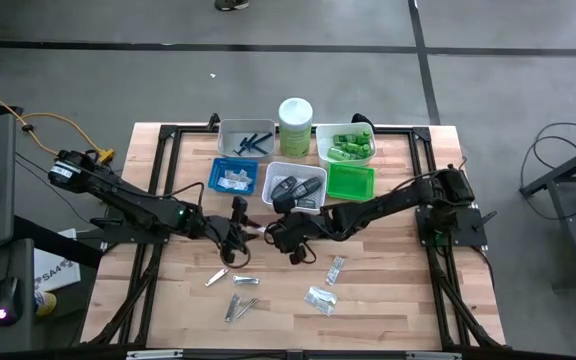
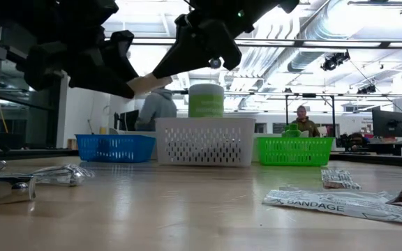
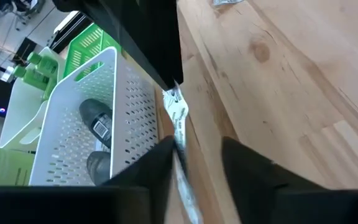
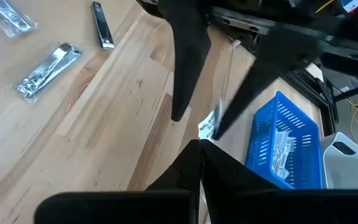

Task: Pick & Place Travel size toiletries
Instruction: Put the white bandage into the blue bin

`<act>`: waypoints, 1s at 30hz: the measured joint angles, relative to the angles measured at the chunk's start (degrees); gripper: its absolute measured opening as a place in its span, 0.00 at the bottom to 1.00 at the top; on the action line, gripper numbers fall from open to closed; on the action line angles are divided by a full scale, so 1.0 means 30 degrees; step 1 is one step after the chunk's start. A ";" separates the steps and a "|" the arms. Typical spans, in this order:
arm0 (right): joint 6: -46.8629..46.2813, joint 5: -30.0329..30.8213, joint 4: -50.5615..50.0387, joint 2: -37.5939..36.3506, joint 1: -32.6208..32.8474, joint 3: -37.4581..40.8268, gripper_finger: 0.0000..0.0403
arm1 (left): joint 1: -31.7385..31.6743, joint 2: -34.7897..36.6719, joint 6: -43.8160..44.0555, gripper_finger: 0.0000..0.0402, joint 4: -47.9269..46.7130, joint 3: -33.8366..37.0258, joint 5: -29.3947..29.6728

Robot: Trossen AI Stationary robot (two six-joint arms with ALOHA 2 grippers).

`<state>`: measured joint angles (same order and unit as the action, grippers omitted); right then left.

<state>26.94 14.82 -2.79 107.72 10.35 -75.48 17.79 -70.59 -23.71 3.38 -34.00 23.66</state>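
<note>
The two grippers are meeting above the middle of the table, in front of the white tray [image 1: 296, 186]. A thin white printed packet [image 3: 178, 118] is hanging between them. The right gripper [image 4: 199, 144] is shut tight and pinching one end. The left gripper [image 3: 194, 163] is partly open around the other end. The left fingers [image 3: 157, 163] should close fully first. Only then should the right one be letting go.
</note>
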 joint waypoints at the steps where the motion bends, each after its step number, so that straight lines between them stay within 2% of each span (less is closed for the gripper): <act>1: -0.0006 0.0000 -0.0003 0.0000 0.0000 0.0000 0.00 | -0.0003 0.0000 0.0081 0.29 -0.0006 0.0000 0.0000; 5: -0.0051 -0.0004 0.0000 0.0000 0.0003 0.0000 0.00 | -0.0046 0.0000 0.0544 0.09 -0.0079 0.0000 0.0000; 7: -0.0044 -0.0008 0.0000 0.0000 0.0014 0.0000 0.00 | -0.0046 0.0000 0.0570 0.02 -0.0154 0.0000 -0.0007; 15: -0.0004 0.0037 0.0038 -0.0015 0.0014 0.0000 0.06 | -0.0046 0.0000 0.0570 0.01 -0.0176 0.0000 -0.0036; 20: -0.1194 0.0231 -0.0070 -0.0829 0.0012 0.0000 0.23 | -0.0046 -0.0007 0.0570 0.01 -0.0571 0.0000 0.1018; 27: -0.3142 0.3365 -0.1940 -0.2970 0.0324 0.0000 0.53 | -0.0129 -0.0007 0.0493 0.00 -0.3411 -0.0007 0.6496; 30: -0.3992 0.3569 -0.3024 -0.3932 0.0463 -0.0022 0.61 | -0.1096 -0.0007 0.0882 0.00 -0.5362 -0.0007 0.7040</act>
<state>14.96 25.53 -11.86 95.93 11.74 -75.55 14.50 -70.61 -21.06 -12.71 -34.02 44.78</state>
